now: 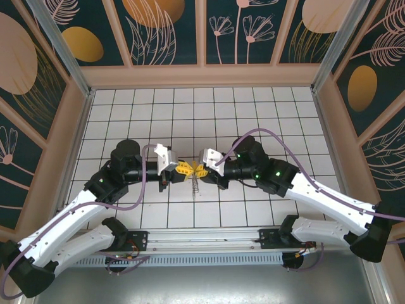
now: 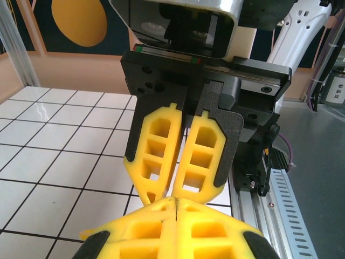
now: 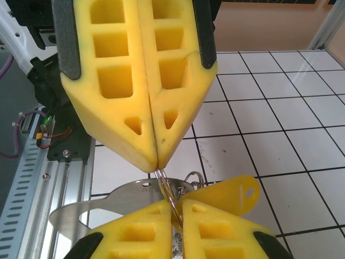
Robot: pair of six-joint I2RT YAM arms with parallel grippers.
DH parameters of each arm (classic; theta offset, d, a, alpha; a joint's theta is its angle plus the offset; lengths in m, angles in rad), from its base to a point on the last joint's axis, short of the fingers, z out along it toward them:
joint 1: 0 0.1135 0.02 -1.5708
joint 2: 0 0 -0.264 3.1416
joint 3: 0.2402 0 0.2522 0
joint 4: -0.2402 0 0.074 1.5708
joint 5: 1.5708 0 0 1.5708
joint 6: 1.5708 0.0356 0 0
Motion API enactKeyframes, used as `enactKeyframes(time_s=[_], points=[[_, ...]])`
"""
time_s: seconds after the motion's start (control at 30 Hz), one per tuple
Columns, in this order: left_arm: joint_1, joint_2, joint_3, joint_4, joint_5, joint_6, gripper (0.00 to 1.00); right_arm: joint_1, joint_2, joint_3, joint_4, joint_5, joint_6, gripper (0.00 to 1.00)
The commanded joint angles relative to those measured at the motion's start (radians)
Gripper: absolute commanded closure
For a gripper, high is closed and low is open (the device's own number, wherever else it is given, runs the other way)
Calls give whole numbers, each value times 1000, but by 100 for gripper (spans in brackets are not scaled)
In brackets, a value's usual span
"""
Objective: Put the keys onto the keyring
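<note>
Two claws: left claw (image 3: 154, 162) upper, right claw (image 3: 176, 213) lower, tip to tip.
Left claw: clenched on ring (image 3: 165, 186) wire.
Right claw: slit-wide around same wire; grip unclear.
Key (image 3: 233, 193): yellow head just right of right claw, long axis across frame.
Nearer arm: right.

- Keyring (image 3: 167, 189): most of the loop is hidden between the yellow fingers.
- Key (image 3: 121, 198): its middle sits behind the right gripper (image 3: 176, 208), and whether that gripper pinches the keyring is unclear.
- Hanging bits (image 1: 196, 185): too small to tell apart from above.
</note>
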Motion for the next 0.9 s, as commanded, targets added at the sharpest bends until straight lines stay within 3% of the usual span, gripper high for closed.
enactKeyframes(time_s=[0.0,0.13,0.5,0.6,0.77,0.87], points=[[-2,-21,9,56,34,-11,100,-5,-23,-15,49,3,19,80],[-2,-22,9,56,36,-11,100,-9,-30,-20,54,13,20,72],[-2,-19,8,56,42,-12,100,-13,-37,-35,135,-42,28,73],[-1,-16,10,56,43,-12,100,-13,-18,-31,131,-58,27,79],[-2,-12,15,47,40,-7,100,-13,-13,-23,119,-61,16,100],[-2,-8,19,33,32,-2,100,-15,-18,-14,107,-62,4,100]])
